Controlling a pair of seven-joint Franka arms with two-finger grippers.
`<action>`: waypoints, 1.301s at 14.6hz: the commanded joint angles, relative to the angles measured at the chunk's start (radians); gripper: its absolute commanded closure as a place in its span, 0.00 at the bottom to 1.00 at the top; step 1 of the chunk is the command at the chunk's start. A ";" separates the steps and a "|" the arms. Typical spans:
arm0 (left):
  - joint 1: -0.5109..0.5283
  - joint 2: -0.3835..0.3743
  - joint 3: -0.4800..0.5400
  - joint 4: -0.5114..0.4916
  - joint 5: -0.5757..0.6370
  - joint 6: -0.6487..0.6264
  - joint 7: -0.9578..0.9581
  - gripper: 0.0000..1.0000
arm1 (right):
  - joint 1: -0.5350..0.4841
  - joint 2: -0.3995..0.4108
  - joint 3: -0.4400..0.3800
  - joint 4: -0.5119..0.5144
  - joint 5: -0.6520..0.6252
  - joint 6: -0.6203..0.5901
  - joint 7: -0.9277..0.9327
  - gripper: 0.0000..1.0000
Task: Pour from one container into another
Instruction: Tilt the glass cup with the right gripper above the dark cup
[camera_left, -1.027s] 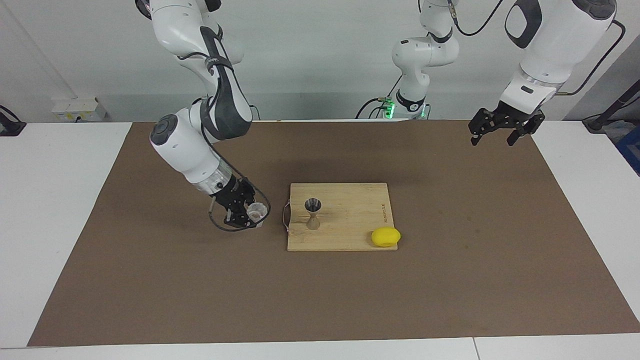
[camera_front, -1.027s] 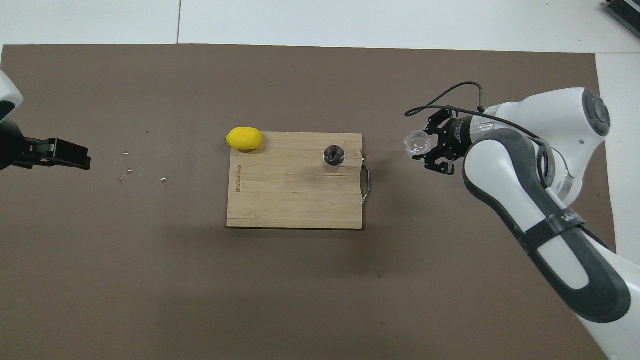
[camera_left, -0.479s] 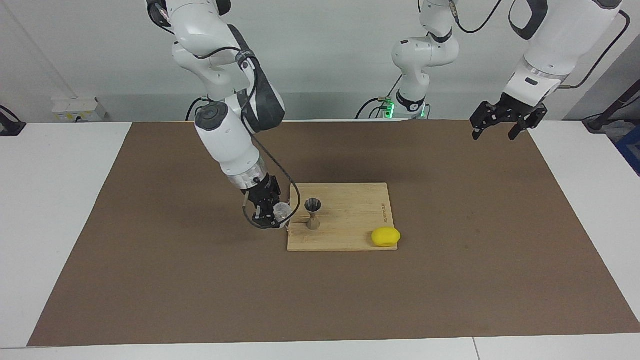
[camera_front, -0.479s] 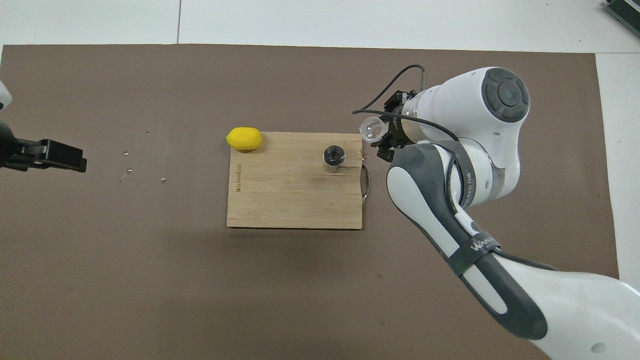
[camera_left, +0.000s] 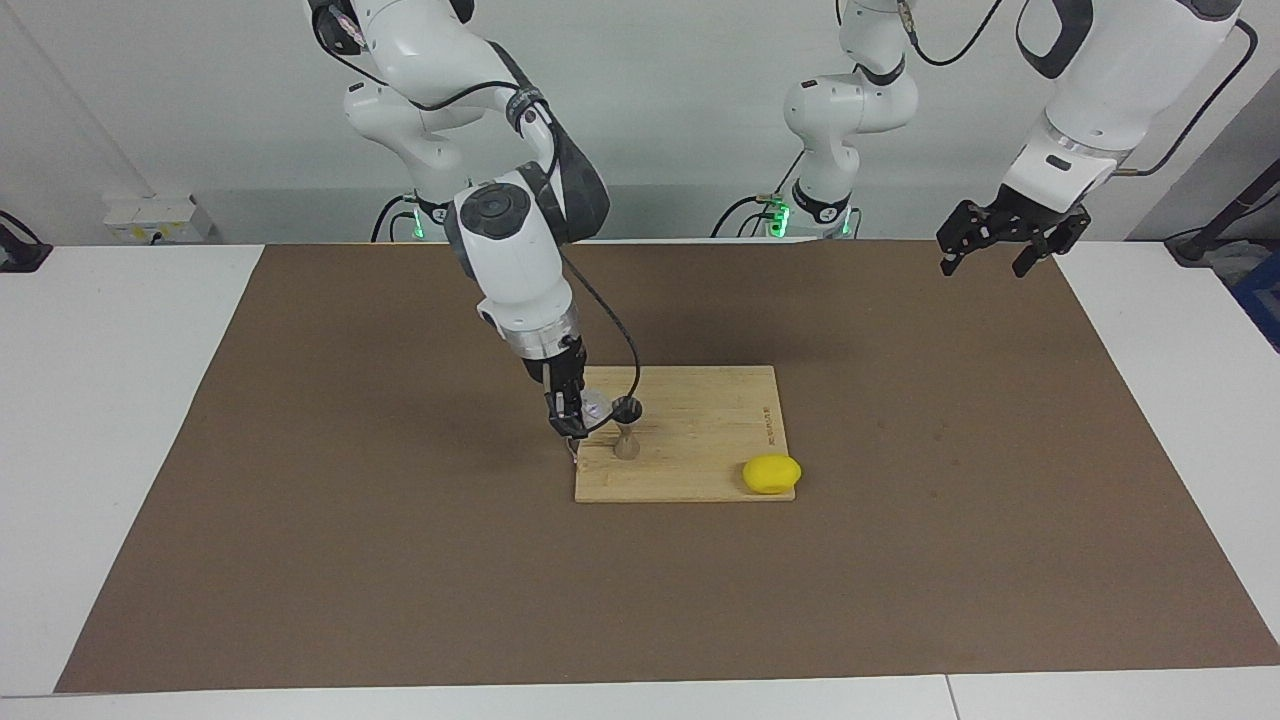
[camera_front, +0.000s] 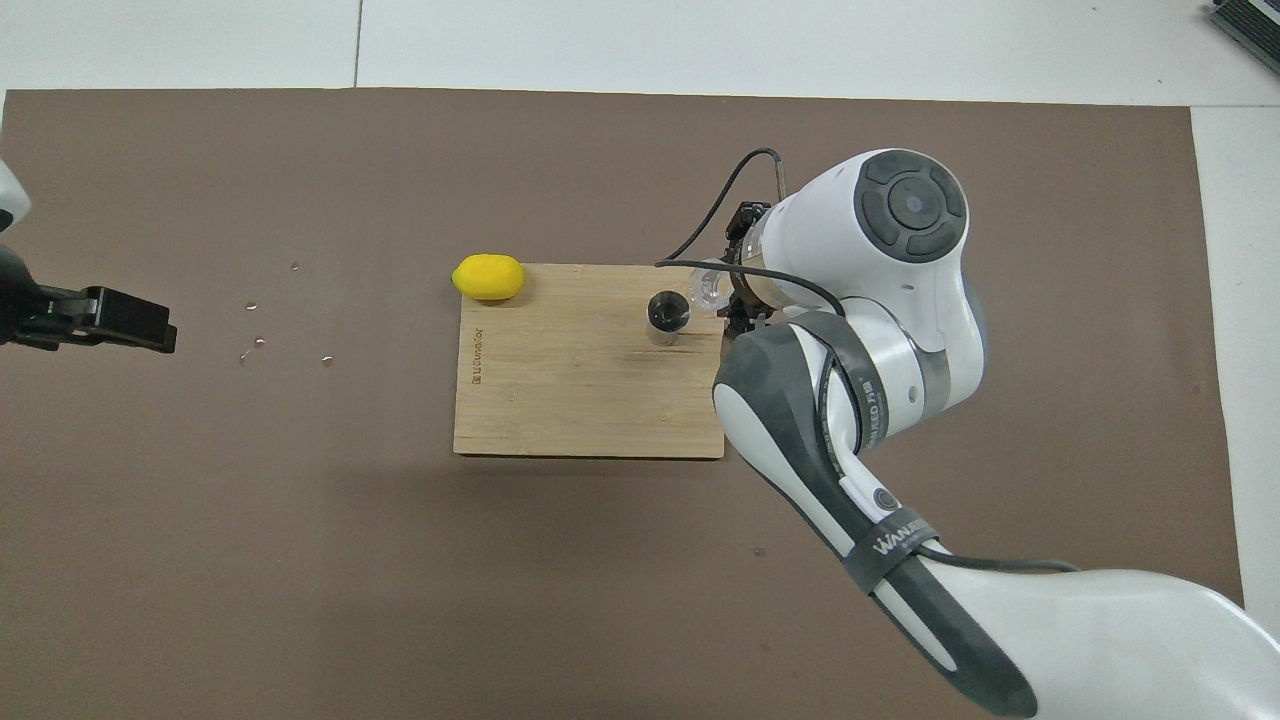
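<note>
Right gripper (camera_left: 578, 412) clamped on clear glass cup (camera_left: 596, 408), held tilted just beside rim of steel jigger (camera_left: 626, 428), w/ cup mouth toward it. Jigger upright on wooden board (camera_left: 700, 440), at board's end toward right arm. Lemon (camera_left: 771, 473) at board's corner toward left arm. Left gripper (camera_left: 1000, 245) waits, jaws wide, over mat (camera_left: 900, 560).

The right arm's grey band (camera_front: 890, 545) reads "WANGEED" (last letters unsure); the cutting board's (camera_front: 590, 400) small print is illegible.
</note>
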 joint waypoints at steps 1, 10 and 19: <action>0.008 -0.021 0.001 -0.017 -0.011 -0.015 0.014 0.00 | 0.016 0.019 0.004 0.042 -0.056 -0.038 0.015 1.00; 0.008 -0.020 0.001 -0.017 -0.011 -0.015 0.014 0.00 | 0.035 0.040 0.008 0.092 -0.150 -0.116 -0.044 1.00; 0.008 -0.020 0.001 -0.017 -0.011 -0.015 0.014 0.00 | 0.070 0.056 0.008 0.128 -0.240 -0.156 -0.086 1.00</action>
